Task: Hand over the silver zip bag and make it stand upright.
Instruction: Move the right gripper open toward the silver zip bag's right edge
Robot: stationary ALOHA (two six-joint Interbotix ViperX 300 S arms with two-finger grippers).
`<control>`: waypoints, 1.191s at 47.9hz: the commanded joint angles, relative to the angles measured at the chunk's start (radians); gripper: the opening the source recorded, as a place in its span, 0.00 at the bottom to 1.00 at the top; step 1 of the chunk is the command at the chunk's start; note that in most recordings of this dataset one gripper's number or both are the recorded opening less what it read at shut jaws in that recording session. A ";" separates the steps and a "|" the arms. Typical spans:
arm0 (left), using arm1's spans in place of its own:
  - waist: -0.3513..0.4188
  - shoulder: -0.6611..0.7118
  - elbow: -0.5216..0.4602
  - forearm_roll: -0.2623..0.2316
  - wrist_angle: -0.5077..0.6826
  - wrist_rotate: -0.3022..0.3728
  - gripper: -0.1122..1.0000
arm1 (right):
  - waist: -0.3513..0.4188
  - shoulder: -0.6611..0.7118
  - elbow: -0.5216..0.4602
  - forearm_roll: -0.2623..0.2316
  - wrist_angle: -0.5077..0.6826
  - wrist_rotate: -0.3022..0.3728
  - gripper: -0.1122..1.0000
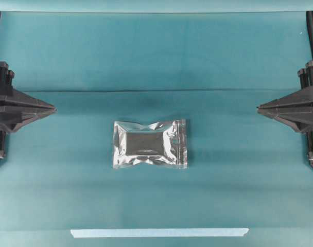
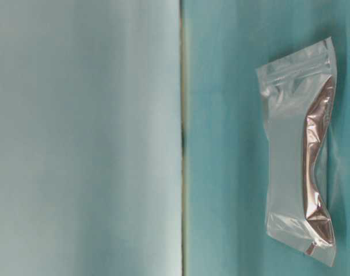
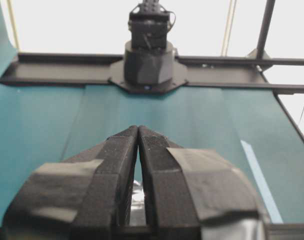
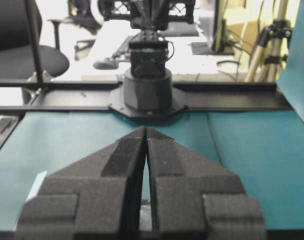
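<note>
A teal cloth covers the tabletop [image 1: 156, 51], with a crease line running across it; beyond its far side the right wrist view shows an office chair [image 4: 29, 55] and a tripod [image 4: 272, 45]; one silver zip bag [image 1: 150, 143] lies flat near the tabletop's middle, zip strip toward the right edge; one pale-blue tape strip [image 1: 159, 232] lies along the near edge; two arms sit at opposite edges, well apart from the bag; the left gripper [image 1: 53, 109] and right gripper [image 1: 259, 108] each have jaws pressed together, holding nothing.
</note>
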 commanded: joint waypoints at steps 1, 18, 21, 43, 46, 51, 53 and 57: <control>-0.003 0.029 -0.044 0.008 0.008 -0.012 0.23 | -0.005 0.008 -0.021 0.014 -0.006 0.014 0.18; -0.011 0.091 -0.144 0.008 0.083 0.008 0.10 | -0.020 0.100 -0.130 0.379 0.098 0.176 0.10; -0.011 0.100 -0.153 0.006 0.094 0.014 0.10 | -0.020 0.123 -0.130 0.449 0.100 0.229 0.10; -0.011 0.109 -0.173 0.008 0.135 0.020 0.10 | -0.011 0.382 -0.087 0.785 0.140 0.483 0.10; -0.011 0.106 -0.181 0.006 0.144 0.021 0.10 | -0.006 0.405 -0.080 0.798 0.121 0.509 0.10; -0.011 0.104 -0.190 0.006 0.155 0.025 0.10 | 0.002 0.433 -0.069 0.802 0.110 0.532 0.10; -0.011 0.103 -0.190 0.008 0.160 0.025 0.10 | 0.003 0.440 -0.066 0.804 0.109 0.543 0.10; -0.011 0.103 -0.189 0.008 0.175 0.025 0.10 | 0.006 0.454 -0.066 0.804 0.107 0.569 0.10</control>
